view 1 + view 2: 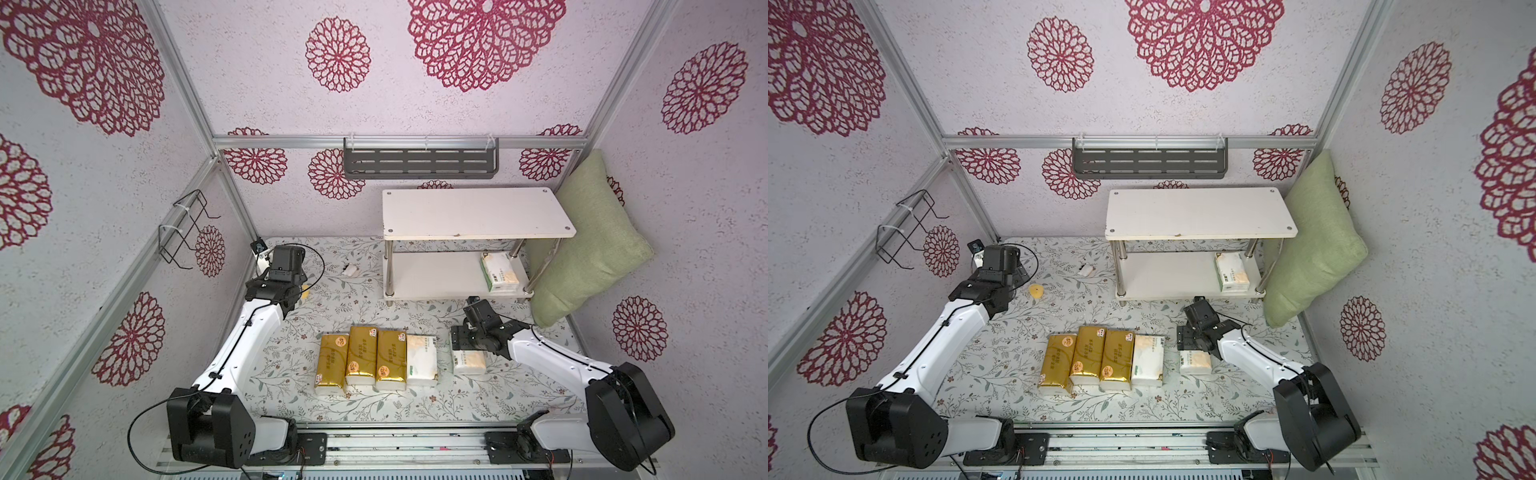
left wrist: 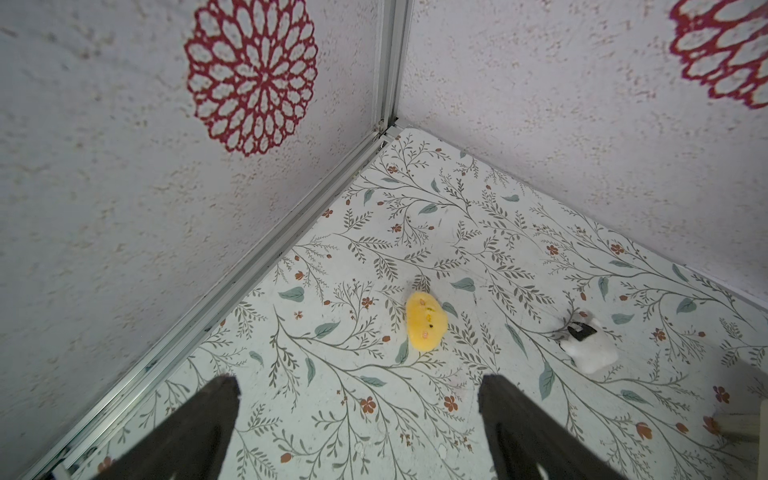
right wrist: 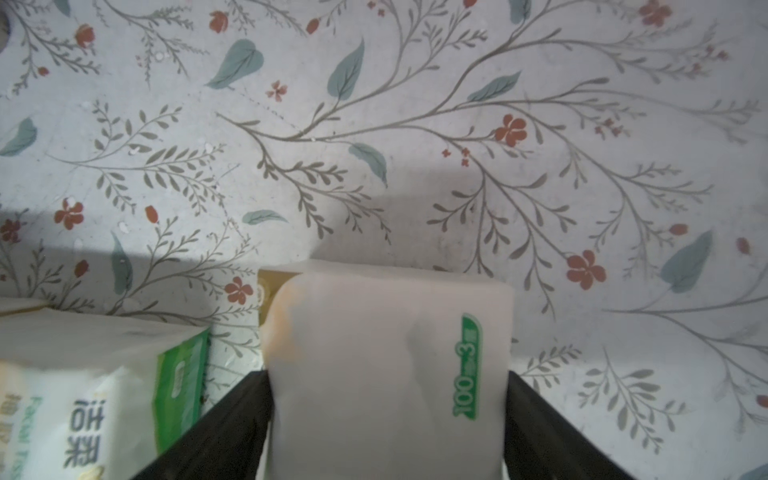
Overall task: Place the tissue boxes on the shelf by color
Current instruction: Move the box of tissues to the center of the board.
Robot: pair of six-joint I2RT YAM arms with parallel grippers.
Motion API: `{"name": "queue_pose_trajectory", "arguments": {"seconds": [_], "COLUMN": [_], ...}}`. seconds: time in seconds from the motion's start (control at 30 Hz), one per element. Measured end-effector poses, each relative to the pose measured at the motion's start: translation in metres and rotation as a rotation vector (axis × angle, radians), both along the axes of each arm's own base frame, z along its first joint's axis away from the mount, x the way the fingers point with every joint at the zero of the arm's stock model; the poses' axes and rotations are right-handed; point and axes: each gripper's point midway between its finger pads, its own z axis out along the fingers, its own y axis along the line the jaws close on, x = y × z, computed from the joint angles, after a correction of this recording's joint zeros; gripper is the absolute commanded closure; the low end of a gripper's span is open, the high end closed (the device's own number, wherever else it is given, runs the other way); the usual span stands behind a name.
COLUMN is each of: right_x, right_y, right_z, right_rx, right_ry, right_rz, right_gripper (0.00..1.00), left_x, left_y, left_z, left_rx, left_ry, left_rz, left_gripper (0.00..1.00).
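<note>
Held white pack [image 3: 374, 340] sits nearest, R tool [image 3: 386, 378] clamped on its long sides, just beside the row. Soft, light, slick wrap, so prob. best gripped mid-body, gently. Shelved white pack [image 1: 498, 271] lies at the right end of the shelf [image 1: 478, 212], lower tier. 3 gold packs [image 1: 361, 357] + row white pack [image 1: 422, 359] wait on bench [image 1: 291, 365]. Green cushion [image 1: 582, 241] crowds the shelf's right end. L tool [image 2: 359, 380] apart, empty, near yellow toy [image 2: 426, 321].

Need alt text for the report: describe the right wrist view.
A white pack is clamped in the right end effector, with the floral table behind it. A second pack lies alongside.
</note>
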Motion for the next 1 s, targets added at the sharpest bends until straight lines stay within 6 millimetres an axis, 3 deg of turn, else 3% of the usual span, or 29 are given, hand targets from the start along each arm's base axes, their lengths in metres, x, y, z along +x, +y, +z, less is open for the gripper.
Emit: {"name": "queue_pose_trajectory", "arguments": {"seconds": [0.33, 0.67, 1.0], "right_x": [0.016, 0.020, 0.024], "right_y": [-0.008, -0.008, -0.006], "right_z": [0.001, 0.003, 0.024], "right_rx": [-0.009, -0.012, 0.015], "right_ry": [-0.026, -0.035, -0.097], "right_rz": [-0.010, -0.001, -0.001], "right_gripper": [0.08, 0.01, 0.01], "left_x": [-0.001, -0.001, 0.000], "left_y": [0.000, 0.000, 0.000], "left_z": [-0.001, -0.002, 0.000], "left_rx": [0.001, 0.000, 0.000], "left_ry": [0.004, 0.004, 0.002], "left_rz": [0.000, -0.001, 0.000], "left_gripper": [0.03, 0.03, 0.03]}}
